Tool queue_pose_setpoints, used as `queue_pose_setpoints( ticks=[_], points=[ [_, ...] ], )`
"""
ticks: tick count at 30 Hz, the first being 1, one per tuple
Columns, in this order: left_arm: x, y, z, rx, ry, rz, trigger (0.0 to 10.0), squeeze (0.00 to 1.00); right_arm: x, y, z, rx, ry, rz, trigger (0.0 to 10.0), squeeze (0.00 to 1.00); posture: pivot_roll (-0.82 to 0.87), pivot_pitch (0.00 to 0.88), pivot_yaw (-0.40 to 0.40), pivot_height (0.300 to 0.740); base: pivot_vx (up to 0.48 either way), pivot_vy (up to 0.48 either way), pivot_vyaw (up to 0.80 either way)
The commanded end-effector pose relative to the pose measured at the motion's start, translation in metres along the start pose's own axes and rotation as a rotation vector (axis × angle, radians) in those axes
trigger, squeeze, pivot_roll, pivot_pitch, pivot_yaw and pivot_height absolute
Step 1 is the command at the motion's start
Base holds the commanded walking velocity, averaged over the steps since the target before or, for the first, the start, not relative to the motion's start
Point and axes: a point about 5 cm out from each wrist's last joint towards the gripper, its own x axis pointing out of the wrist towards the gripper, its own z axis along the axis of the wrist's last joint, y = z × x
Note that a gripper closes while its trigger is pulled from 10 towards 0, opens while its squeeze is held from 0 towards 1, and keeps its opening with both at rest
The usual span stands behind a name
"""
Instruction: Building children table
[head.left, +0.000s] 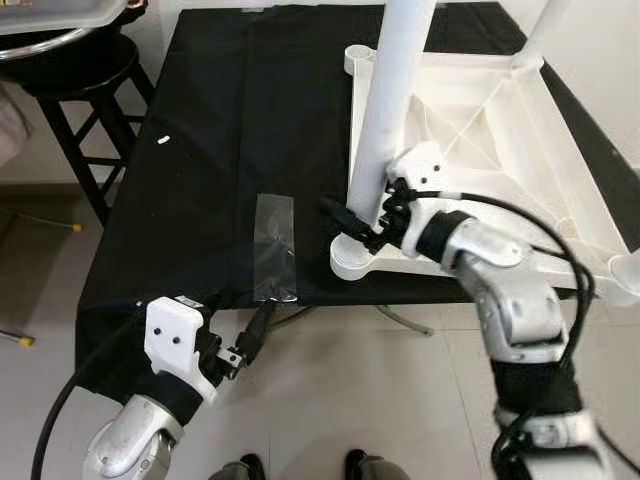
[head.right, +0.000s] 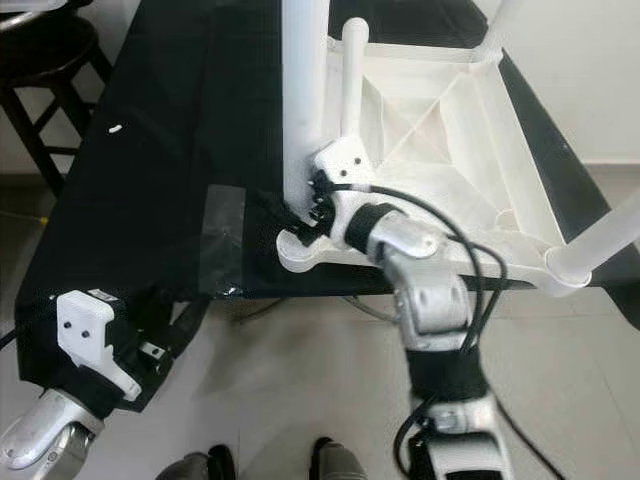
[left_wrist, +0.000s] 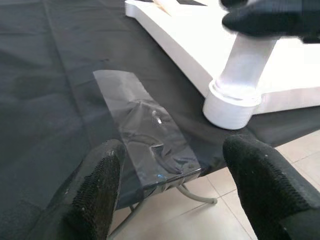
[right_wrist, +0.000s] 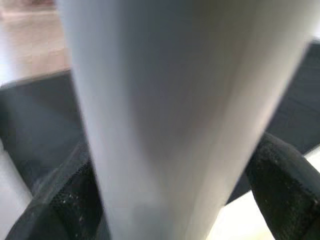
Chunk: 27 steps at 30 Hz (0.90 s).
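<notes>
Right gripper (head.left: 372, 228): clamped on the leg (head.left: 385, 110) just above its socket
Leg axis: upright, rising from the tabletop (head.left: 500, 130) corner
Left gripper (head.left: 250, 340): fingers wide, empty, well apart from the leg
Nearer arm: right

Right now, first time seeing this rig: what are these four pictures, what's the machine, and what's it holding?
It is a humanoid robot with two silver arms, each ending in a gripper of two long black fingers. Two pictures come from the stereo camera on its head, looking down; the other two come from a camera on each wrist, looking along that gripper's fingers.

Before it stands a table draped in black cloth. On it lies a white children's tabletop, upside down, with legs standing up from its corners. A strip of clear tape is stuck down near the cloth's front edge. A black stool stands at the robot's left.

The right gripper is closed around the near leg, close to its base. The left gripper is open and holds nothing, hanging at the table's front edge, below the tape.
</notes>
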Motion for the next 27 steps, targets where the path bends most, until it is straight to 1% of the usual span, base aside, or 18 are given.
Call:
queue_pose_setpoints(
  ticks=[1, 2, 3, 4, 6, 8, 9, 16, 22, 23, 25, 26, 27],
  points=[
    [-0.004, -0.001, -0.004, -0.01, 0.027, 0.004, 10.0, 0.0, 0.002, -0.002, 0.001, -0.017, -0.021, 0.074, 10.0, 0.0, -0.01, 0.278, -0.03, 0.74, 0.0, 0.0, 0.0],
    [-0.004, -0.001, -0.004, -0.01, 0.027, 0.004, 10.0, 0.0, 0.002, -0.002, 0.001, -0.017, -0.021, 0.074, 10.0, 0.0, -0.01, 0.278, -0.03, 0.74, 0.0, 0.0, 0.0],
    [-0.004, -0.001, -0.004, -0.009, 0.027, 0.005, 10.0, 0.0, 0.003, -0.006, 0.002, -0.011, -0.022, 0.09, 10.0, 0.0, -0.01, 0.278, -0.03, 0.74, 0.0, 0.0, 0.0],
    [-0.004, -0.001, -0.004, -0.009, 0.027, 0.005, 10.0, 0.0, 0.003, -0.006, 0.002, -0.011, -0.022, 0.09, 10.0, 0.0, -0.01, 0.278, -0.03, 0.74, 0.0, 0.0, 0.0],
    [-0.006, -0.001, -0.002, -0.005, 0.028, 0.008, 10.0, 0.0, 0.008, -0.023, 0.011, -0.03, -0.05, 0.144, 10.0, 0.0, 0.01, 0.289, -0.026, 0.74, 0.0, 0.0, 0.0],
    [-0.007, -0.001, -0.002, -0.002, 0.031, 0.009, 10.0, 0.0, 0.011, -0.033, 0.018, -0.041, -0.076, 0.187, 9.8, 0.0, 0.01, 0.293, -0.027, 0.74, 0.0, 0.0, 0.0],
    [-0.007, -0.001, -0.002, -0.001, 0.032, 0.01, 10.0, 0.0, 0.012, -0.036, 0.02, -0.039, -0.084, 0.191, 0.1, 0.0, 0.02, 0.294, -0.026, 0.74, 0.0, 0.0, 0.0],
    [-0.008, -0.001, -0.002, 0.002, 0.035, 0.012, 10.0, 0.0, 0.009, -0.041, 0.019, -0.018, -0.094, 0.276, 0.0, 0.0, 0.02, 0.294, -0.025, 0.74, 0.0, 0.0, 0.0],
    [-0.007, -0.001, -0.003, -0.001, 0.036, 0.012, 10.0, 0.0, 0.002, -0.04, 0.01, 0.01, -0.107, 0.247, 0.0, 0.0, 0.01, 0.289, -0.028, 0.74, 0.0, 0.0, 0.0],
    [-0.007, -0.002, -0.003, -0.002, 0.035, 0.012, 10.0, 0.0, -0.001, -0.036, 0.004, 0.013, -0.109, 0.214, 0.0, 0.0, 0.0, 0.287, -0.034, 0.74, 0.0, 0.0, 0.0],
    [-0.007, -0.002, -0.004, -0.006, 0.034, 0.013, 10.0, 0.0, -0.004, -0.018, -0.012, 0.079, -0.109, 0.076, 0.0, 0.0, -0.01, 0.288, -0.04, 0.74, 0.0, 0.0, 0.0],
    [-0.007, -0.002, -0.004, -0.006, 0.034, 0.013, 10.0, 0.0, -0.004, -0.018, -0.012, 0.079, -0.109, 0.076, 0.0, 0.0, -0.01, 0.288, -0.04, 0.74, 0.0, 0.0, 0.0],
    [-0.007, -0.001, -0.004, -0.007, 0.035, 0.012, 10.0, 0.0, 0.003, -0.001, -0.027, 0.144, -0.058, -0.142, 0.0, 0.0, -0.01, 0.288, -0.04, 0.74, 0.0, 0.0, 0.0]
  ],
)
